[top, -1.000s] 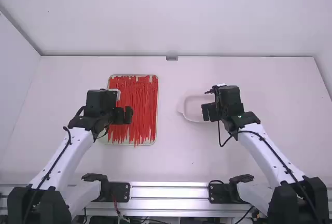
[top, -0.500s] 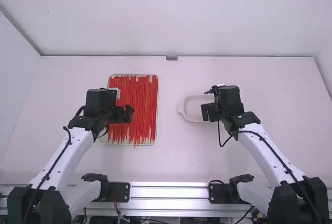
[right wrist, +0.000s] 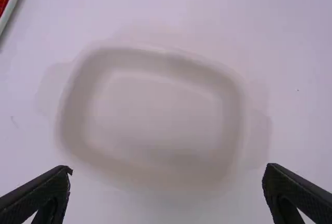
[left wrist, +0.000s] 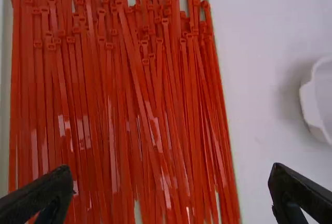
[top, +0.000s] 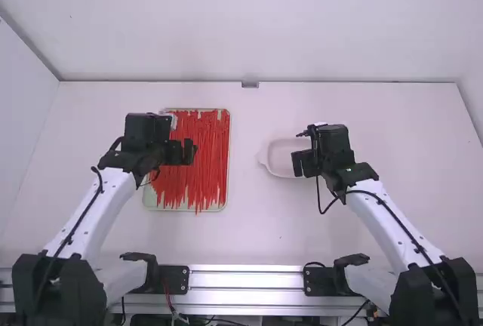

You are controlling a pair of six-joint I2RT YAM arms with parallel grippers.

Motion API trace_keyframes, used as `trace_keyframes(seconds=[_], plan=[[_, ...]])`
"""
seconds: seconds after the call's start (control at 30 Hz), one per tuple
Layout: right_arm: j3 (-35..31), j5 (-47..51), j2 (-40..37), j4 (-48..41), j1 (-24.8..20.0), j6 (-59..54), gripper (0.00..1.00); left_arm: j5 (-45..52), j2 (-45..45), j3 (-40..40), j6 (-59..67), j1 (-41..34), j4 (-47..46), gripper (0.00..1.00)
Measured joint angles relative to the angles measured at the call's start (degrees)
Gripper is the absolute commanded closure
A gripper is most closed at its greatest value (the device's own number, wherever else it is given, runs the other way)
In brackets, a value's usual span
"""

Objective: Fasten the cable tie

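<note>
At the pick-up step, judging by the untouched heap: hovering over the red cable ties (left wrist: pixel 119 105) in the tray (top: pixel 228 160), left end effector (left wrist: pixel 168 197) spread wide, empty. Next, probably: lowering onto one tie near the heap's edge, clear of the tray rim, then closing narrow. Holding the right end effector (right wrist: pixel 166 195), likewise wide and empty, above the white dish (right wrist: pixel 155 53). Room for threading over the worktop (top: pixel 392 130) between tray and dish.

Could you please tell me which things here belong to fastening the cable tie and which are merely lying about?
For the job: red cable ties on their tray; left gripper, open above them; right gripper, open.
Lying about: empty white dish under the right gripper, its use unclear; small grey fitting at the table's far edge.
</note>
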Motion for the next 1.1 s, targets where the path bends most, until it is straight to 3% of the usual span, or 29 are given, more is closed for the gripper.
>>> trace_keyframes(seconds=[0.67,0.87,1.1], plan=[[0.11,-6.86,0.00,7.19,6.23,-0.09,0.01,2.29,27.36,23.26,0.90,-1.68,-0.04,0.01],[0.11,-8.57,0.00,10.34,7.85,0.02,0.01,5.14,29.90,26.08,1.86,-1.68,1.44,0.01],[0.11,-8.98,0.00,13.16,10.03,0.00,0.01,1.95,30.12,27.78,0.61,-1.68,2.75,0.01]])
